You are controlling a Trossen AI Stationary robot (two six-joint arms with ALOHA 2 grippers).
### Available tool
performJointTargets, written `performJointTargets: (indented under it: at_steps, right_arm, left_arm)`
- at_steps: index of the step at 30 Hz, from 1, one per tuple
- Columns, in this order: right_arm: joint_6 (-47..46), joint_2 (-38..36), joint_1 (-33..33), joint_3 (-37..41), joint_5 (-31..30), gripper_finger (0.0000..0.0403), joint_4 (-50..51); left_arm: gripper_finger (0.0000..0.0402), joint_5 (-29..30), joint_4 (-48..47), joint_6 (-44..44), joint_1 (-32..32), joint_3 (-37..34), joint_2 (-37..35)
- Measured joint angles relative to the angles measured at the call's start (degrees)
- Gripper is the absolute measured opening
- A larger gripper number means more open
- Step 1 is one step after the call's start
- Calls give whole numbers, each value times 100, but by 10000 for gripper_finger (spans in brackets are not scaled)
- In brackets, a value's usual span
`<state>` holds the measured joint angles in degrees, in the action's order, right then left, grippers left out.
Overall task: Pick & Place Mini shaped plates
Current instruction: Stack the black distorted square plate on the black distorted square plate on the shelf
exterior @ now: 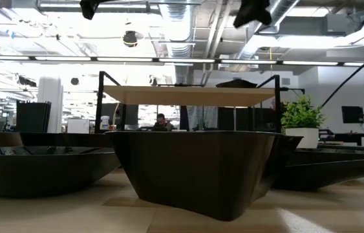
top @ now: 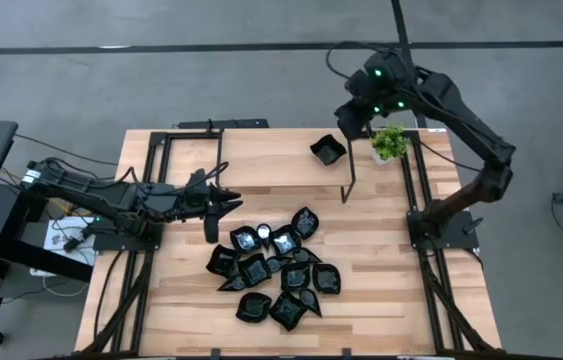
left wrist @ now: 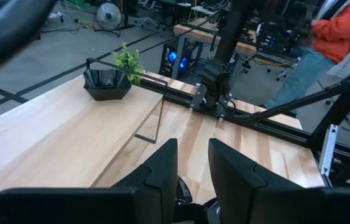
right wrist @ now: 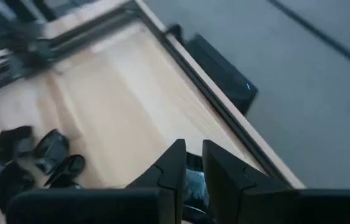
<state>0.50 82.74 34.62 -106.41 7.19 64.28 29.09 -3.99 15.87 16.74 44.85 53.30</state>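
From above I see the mini shaped plates (top: pixel 276 268), glossy black, heaped at the near middle of the wooden bench (top: pixel 381 260), with one plate (top: pixel 328 150) already on the raised shelf (top: pixel 261 150) near the green plant (top: pixel 390 142). My left gripper (top: pixel 227 203) hovers just beside the heap, fingers a little apart and empty; my right gripper (top: pixel 353 120) hangs over the shelf, fingers nearly together, holding nothing I can see. I judge one placement done, so next I must bring the right gripper to the heap and lower it onto one plate's rim without nudging its neighbours.
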Motion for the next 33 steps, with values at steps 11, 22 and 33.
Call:
performJointTargets:
  at_steps: [11, 22, 33]
  right_arm:
    - [1053, -223, -1650, 0, 51, 50, -41]
    - [1354, -236, -3146, 343, 539, 50, -676]
    - [766, -740, -3531, 2678, 521, 50, -2402]
  left_arm:
    - [92, -35, -2, -1, 0, -1, 0]
    - [92, -347, -1, 1, -1, 1, 0]
    - [92, -1379, -29, 163, 1, -1, -2]
